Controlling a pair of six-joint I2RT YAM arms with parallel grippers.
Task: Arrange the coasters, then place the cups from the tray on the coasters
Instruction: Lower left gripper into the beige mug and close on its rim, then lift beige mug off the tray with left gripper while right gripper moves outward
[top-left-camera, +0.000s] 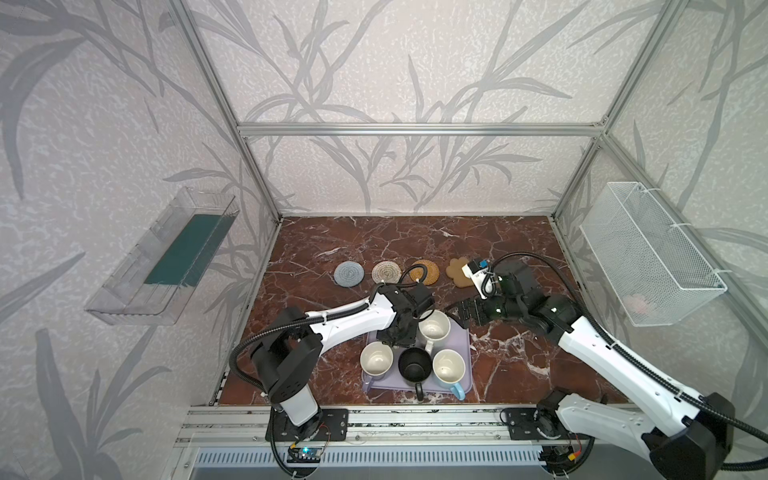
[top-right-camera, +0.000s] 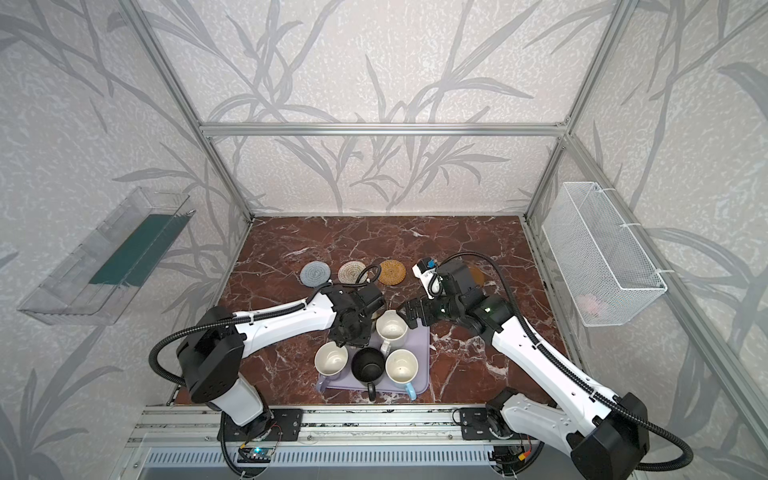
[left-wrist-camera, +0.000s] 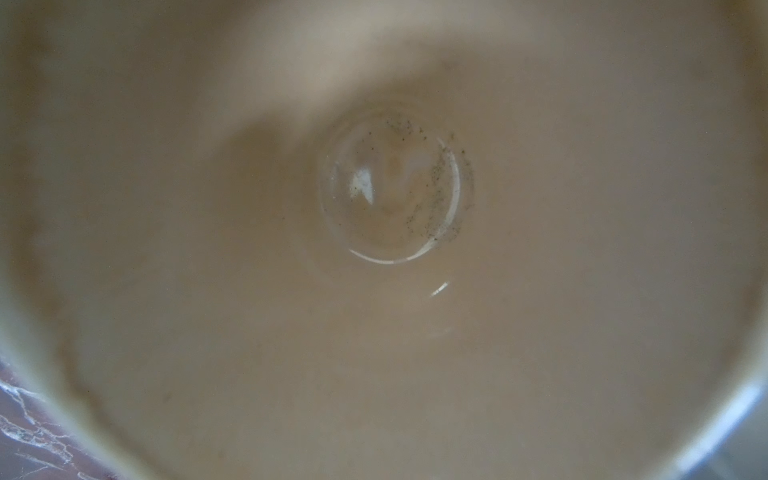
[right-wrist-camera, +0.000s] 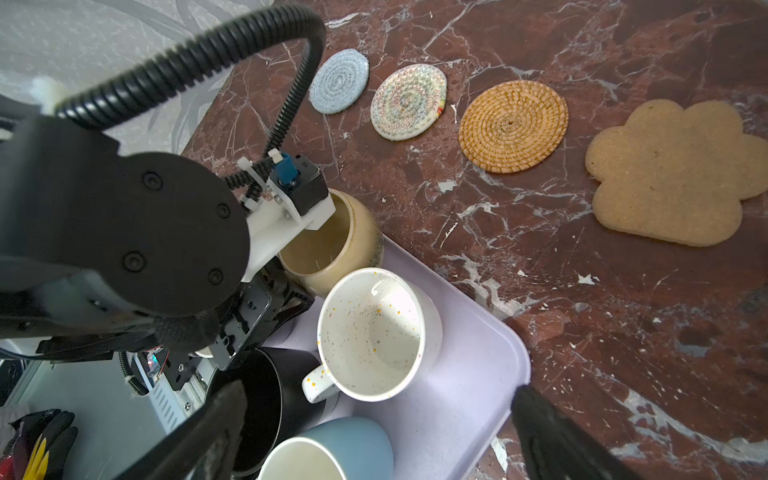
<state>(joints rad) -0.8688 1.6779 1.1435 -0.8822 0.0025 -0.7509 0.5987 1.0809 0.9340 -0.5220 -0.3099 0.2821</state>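
Four coasters lie in a row on the marble: grey-blue (top-left-camera: 349, 274), cream (top-left-camera: 386, 272), golden rattan (top-left-camera: 424, 272) and the tan paw (top-left-camera: 459, 272). The lavender tray (top-left-camera: 463, 374) holds the speckled cup (top-left-camera: 434, 326), the lavender cup (top-left-camera: 376, 359), the black cup (top-left-camera: 414, 363) and the light blue cup (top-left-camera: 449, 368). The beige-yellow cup (right-wrist-camera: 353, 245) sits at the tray's far left corner under my left gripper (top-left-camera: 397, 338). The left wrist view looks straight into that cup (left-wrist-camera: 395, 187), and the fingers are hidden. My right gripper (right-wrist-camera: 382, 449) hangs open and empty over the tray's far right corner.
A clear plastic bin (top-left-camera: 166, 257) hangs on the left wall and a white wire basket (top-left-camera: 648, 253) on the right wall. Aluminium frame posts stand at the table's corners. A metal rail (top-left-camera: 415, 419) runs along the front edge.
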